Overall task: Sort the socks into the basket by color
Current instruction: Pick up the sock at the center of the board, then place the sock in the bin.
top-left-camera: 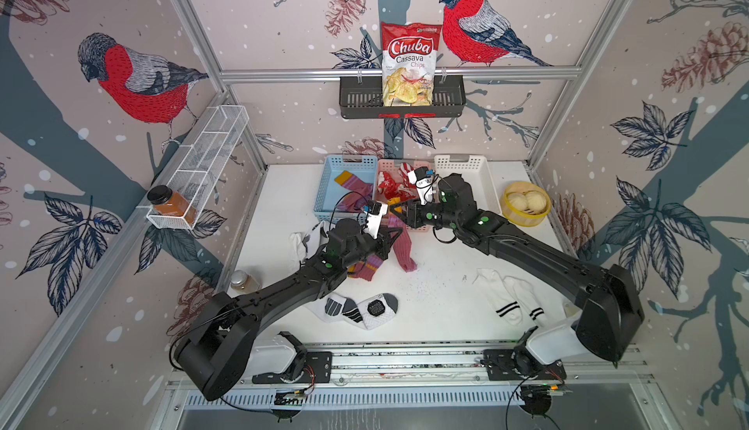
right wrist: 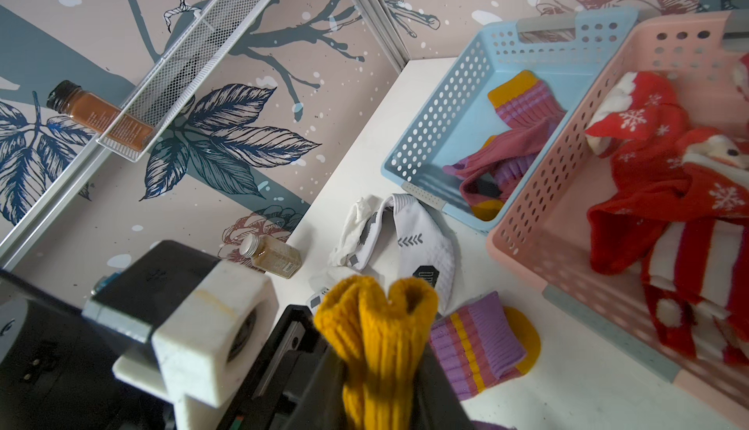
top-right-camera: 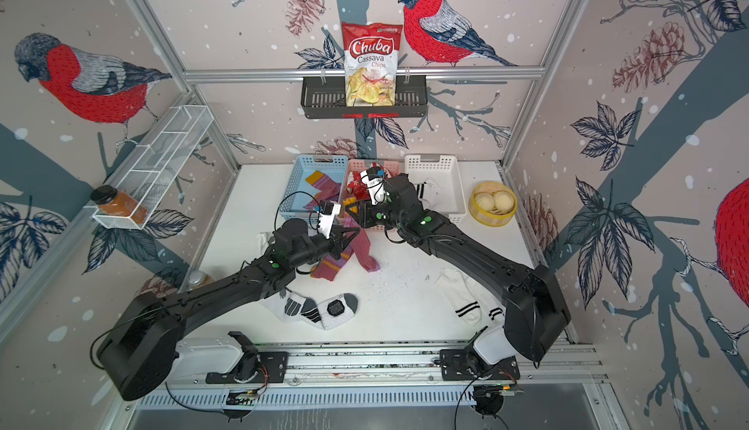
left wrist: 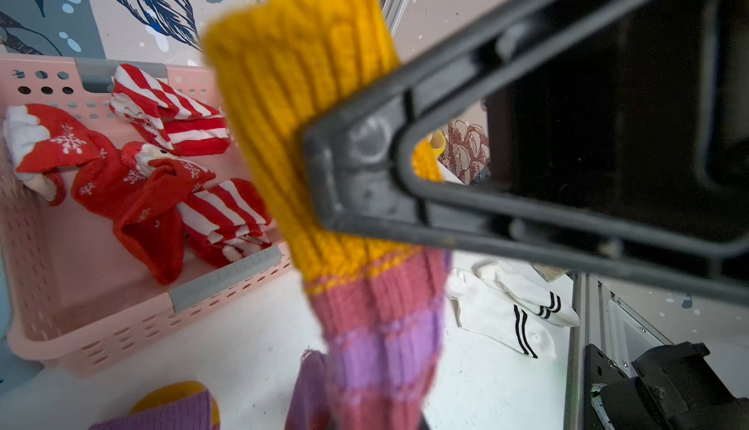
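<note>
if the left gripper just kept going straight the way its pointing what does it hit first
Beyond the striped sock that the left gripper is shut on, most likely the right gripper: its finger lies across the mustard cuff directly ahead in the left wrist view. Depth is unclear.

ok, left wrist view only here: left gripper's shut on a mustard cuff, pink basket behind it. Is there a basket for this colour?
Observer: Yes, a blue basket beside the pink basket; maroon-purple striped socks lie in it.
Operator: right arm?
Observer: The right gripper has its jaws either side of that same mustard cuff; can't tell if they grip.
Operator: third basket?
Observer: A white basket on the pink basket's other side holds a white sock with black stripes.
</note>
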You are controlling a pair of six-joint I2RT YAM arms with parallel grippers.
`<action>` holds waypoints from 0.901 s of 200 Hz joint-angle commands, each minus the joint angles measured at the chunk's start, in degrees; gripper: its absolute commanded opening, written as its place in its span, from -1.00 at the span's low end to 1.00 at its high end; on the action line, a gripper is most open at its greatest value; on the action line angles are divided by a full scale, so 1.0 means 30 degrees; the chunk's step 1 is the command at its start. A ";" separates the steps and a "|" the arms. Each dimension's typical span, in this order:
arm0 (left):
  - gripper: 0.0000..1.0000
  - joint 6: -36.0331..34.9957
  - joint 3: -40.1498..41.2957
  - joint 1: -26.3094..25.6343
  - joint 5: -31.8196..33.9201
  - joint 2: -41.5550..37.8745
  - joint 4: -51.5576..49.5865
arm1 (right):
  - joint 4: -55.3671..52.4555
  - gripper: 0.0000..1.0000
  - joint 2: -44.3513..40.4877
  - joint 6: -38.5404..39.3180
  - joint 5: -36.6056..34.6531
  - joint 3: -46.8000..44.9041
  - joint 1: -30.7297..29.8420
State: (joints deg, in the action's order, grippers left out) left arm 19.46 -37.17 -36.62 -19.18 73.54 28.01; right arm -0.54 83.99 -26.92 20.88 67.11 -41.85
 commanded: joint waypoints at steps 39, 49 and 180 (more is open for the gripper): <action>-1.00 -0.0546 -0.1784 0.1339 0.1567 -0.0589 -0.3726 | 0.0814 0.15 -0.3008 -0.0523 -0.1659 -0.2628 0.1747; -1.00 -0.0699 -0.1964 0.1551 0.1850 -0.0755 -0.4120 | 0.0845 0.20 -0.3677 -0.0593 -0.2033 -0.3281 0.2111; -1.00 -0.0707 -0.4967 0.2353 0.6734 -0.1814 -0.6772 | 0.3509 0.26 -0.6269 -0.3041 -0.2673 -1.2093 0.3025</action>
State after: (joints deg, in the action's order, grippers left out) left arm 15.25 -52.88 -29.74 -2.22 69.78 5.80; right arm 4.67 64.93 -33.34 13.56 33.17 -32.23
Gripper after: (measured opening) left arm 0.058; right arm 0.633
